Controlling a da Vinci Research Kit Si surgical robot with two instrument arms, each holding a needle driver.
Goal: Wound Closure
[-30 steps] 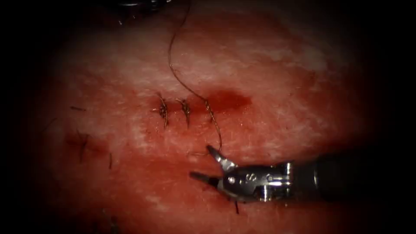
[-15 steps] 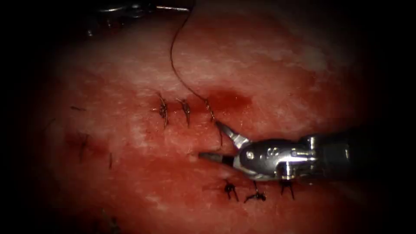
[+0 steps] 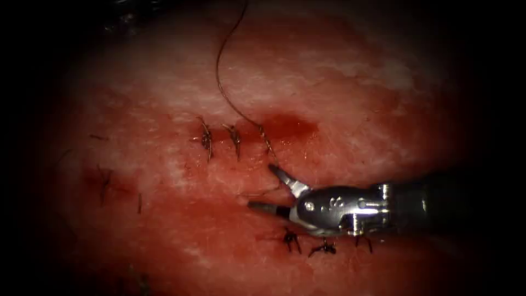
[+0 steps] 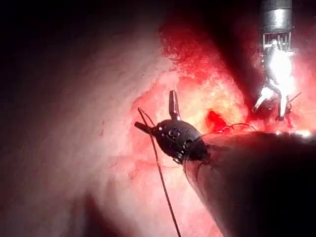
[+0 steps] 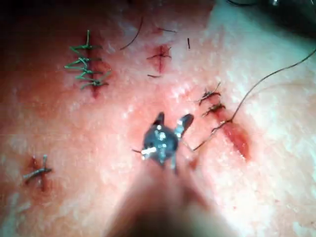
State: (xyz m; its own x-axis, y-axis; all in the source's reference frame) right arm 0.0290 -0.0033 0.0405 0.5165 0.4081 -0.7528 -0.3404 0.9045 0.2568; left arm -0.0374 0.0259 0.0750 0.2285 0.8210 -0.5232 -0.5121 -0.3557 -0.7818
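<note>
Surgical training bench, lab-type setting. Evidence: a slab of pork-belly tissue (image 3: 164,98) lit by a scope against dark surrounds; several separate practice stitch rows, including a green-thread suture row (image 5: 86,66) and dark knots (image 3: 323,248); a wristed steel right tool (image 3: 274,189) on a thin shaft; loose thread (image 3: 219,71) trailing off the slab.

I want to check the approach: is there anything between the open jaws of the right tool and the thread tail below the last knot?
Nothing visible. The right tool has its jaws open around the thread tail, over bare tissue.
</note>
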